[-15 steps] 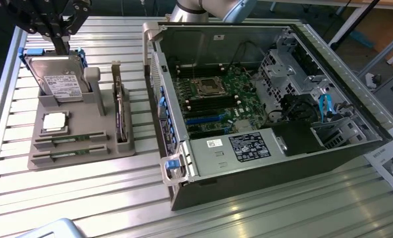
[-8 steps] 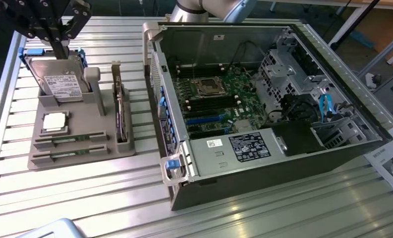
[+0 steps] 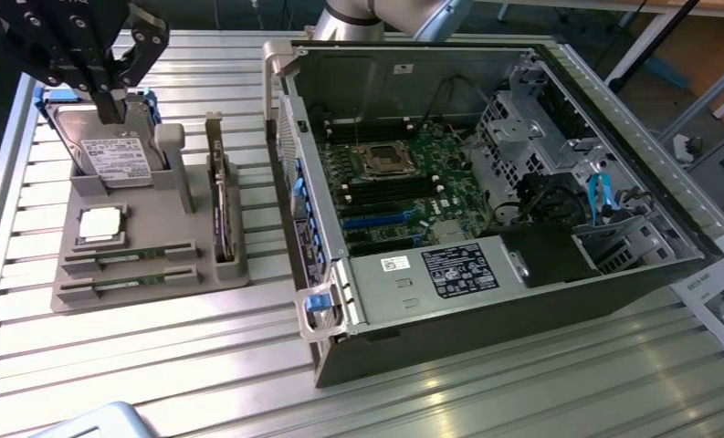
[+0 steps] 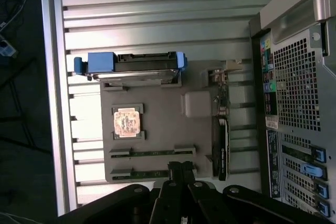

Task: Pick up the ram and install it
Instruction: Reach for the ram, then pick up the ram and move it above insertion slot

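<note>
Hand is closed, fingers pressed together, nothing between them. In the exterior view it hangs over the far end of the grey holder, in front of the upright hard drive in its blue caddy, and I see it clear of everything there. From the wrist view the hand sits above the holder edge on the ram side, its closed tips showing just over the outer stick, but I can't tell the height from that angle. The ram is not picked: I count two green sticks lying flat in parallel slots of the holder, at the end away from the hard drive. Ram stick is the one beside the processor, and the other ram stick lies just past it, nearest the holder's edge. Both are seated in their slots, neither touched by the hand. The hard drive is at the opposite end of the holder. The dark expansion card stands on edge along the holder's side that faces the computer case. The case lies on its side on the slatted metal counter, to the exterior view's right of the holder, side panel off and the green motherboard exposed. Holder and case are near each other, not touching.
</note>
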`<state>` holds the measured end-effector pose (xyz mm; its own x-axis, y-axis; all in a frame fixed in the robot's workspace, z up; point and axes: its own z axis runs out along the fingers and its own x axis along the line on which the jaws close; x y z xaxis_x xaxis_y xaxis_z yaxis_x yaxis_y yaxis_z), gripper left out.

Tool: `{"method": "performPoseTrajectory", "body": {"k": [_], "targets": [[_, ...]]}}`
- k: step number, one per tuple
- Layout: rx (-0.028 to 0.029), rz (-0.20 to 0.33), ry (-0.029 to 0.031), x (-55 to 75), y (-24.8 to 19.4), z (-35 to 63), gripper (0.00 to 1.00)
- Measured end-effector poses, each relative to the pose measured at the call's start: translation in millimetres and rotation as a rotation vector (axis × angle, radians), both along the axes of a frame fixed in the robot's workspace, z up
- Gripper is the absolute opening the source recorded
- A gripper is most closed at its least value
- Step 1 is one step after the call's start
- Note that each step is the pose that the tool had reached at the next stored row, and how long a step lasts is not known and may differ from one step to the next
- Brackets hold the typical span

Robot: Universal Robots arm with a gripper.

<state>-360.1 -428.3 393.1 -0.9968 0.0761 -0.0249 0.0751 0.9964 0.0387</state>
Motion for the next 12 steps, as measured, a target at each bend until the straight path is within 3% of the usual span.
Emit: {"method": "performPoseTrajectory", "body": {"k": [6,12], "targets": [[-0.0025,0.000,0.0000,-0.2,-9.4,0.0,0.10],[-0.0028,0.000,0.0001,-0.2,-10.5,0.0,0.10]]}}
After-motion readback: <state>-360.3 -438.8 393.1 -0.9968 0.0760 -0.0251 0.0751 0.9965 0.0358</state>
